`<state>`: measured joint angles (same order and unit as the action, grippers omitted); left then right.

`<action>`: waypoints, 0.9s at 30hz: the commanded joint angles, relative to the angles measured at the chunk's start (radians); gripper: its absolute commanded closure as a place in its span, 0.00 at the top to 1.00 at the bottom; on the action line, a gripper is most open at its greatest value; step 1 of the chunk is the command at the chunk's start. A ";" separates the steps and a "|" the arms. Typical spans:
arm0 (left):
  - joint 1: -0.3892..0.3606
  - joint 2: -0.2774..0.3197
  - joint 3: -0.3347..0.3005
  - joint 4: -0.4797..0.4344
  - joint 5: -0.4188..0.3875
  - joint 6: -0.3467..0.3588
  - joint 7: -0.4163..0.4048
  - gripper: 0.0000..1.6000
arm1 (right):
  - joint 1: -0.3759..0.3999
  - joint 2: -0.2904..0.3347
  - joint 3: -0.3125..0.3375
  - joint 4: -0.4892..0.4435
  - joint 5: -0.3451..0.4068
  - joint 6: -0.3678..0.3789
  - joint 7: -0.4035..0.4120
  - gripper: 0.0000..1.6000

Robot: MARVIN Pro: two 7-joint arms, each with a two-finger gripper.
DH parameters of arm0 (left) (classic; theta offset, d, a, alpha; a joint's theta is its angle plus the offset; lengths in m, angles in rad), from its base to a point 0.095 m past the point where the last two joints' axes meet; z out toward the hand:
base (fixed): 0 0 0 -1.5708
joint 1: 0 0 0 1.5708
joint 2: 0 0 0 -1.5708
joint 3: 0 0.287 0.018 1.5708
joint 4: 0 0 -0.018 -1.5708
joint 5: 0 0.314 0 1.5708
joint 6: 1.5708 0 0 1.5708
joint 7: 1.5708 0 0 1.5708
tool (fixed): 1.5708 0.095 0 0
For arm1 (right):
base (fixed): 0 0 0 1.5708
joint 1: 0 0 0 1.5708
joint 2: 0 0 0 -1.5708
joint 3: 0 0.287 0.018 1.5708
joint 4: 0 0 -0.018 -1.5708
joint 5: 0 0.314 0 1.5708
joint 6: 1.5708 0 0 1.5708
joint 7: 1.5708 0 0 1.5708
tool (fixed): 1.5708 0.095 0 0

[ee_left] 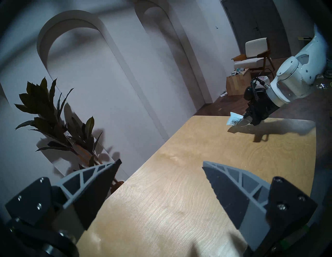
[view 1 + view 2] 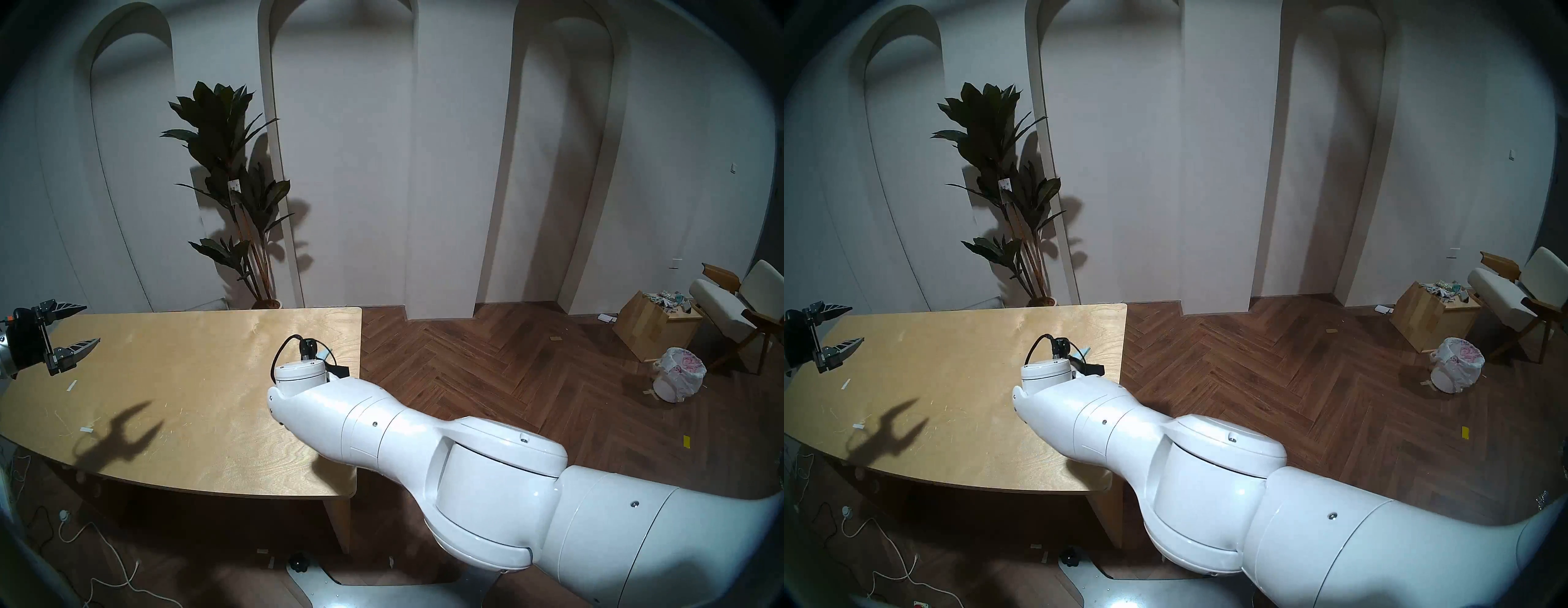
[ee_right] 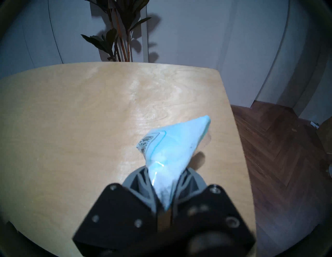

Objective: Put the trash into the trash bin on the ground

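My right gripper (image 3: 166,181) is shut on the soft teal-white pouch (image 3: 170,152) and holds it above the right end of the wooden table (image 2: 191,382), near its right edge. The pouch also shows in the left wrist view (image 1: 233,120). In the head views my right wrist (image 2: 305,352) hides the right gripper. My left gripper (image 2: 91,323) is open and empty above the table's left end; its shadow falls on the tabletop. The white-and-teal carton, the black-and-yellow box and the cream-yellow trash bin are out of view.
On the floor at the far right stand a white bin lined with a pink-printed bag (image 2: 679,373), a light-wood box (image 2: 653,327) full of scraps, and a chair (image 2: 729,305). A potted plant (image 2: 237,191) stands behind the table. Cables (image 2: 106,560) lie under the table's left side.
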<state>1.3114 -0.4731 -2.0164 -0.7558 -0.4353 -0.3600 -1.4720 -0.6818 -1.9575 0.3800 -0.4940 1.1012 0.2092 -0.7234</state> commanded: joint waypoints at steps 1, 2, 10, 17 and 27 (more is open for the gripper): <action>0.020 0.016 -0.034 -0.044 -0.027 0.024 -0.012 1.00 | 0.065 0.073 0.020 0.022 -0.016 -0.033 -0.016 0.00; 0.020 0.016 -0.034 -0.044 -0.027 0.024 -0.012 1.00 | 0.065 0.073 0.020 0.022 -0.016 -0.033 -0.016 0.00; 0.058 0.009 -0.069 -0.093 -0.052 0.063 -0.012 1.00 | 0.089 0.140 0.040 0.064 -0.027 -0.066 -0.037 0.00; 0.076 -0.025 -0.080 -0.165 -0.077 0.092 -0.012 1.00 | 0.097 0.182 0.050 0.087 -0.035 -0.095 -0.053 0.00; 0.093 -0.148 -0.056 -0.328 -0.116 0.152 0.010 1.00 | 0.064 0.230 0.054 0.091 -0.048 -0.150 -0.077 0.00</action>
<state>1.4037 -0.5497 -2.0816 -0.9848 -0.5212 -0.2416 -1.4852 -0.6135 -1.7531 0.4379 -0.3910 1.0655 0.1010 -0.7912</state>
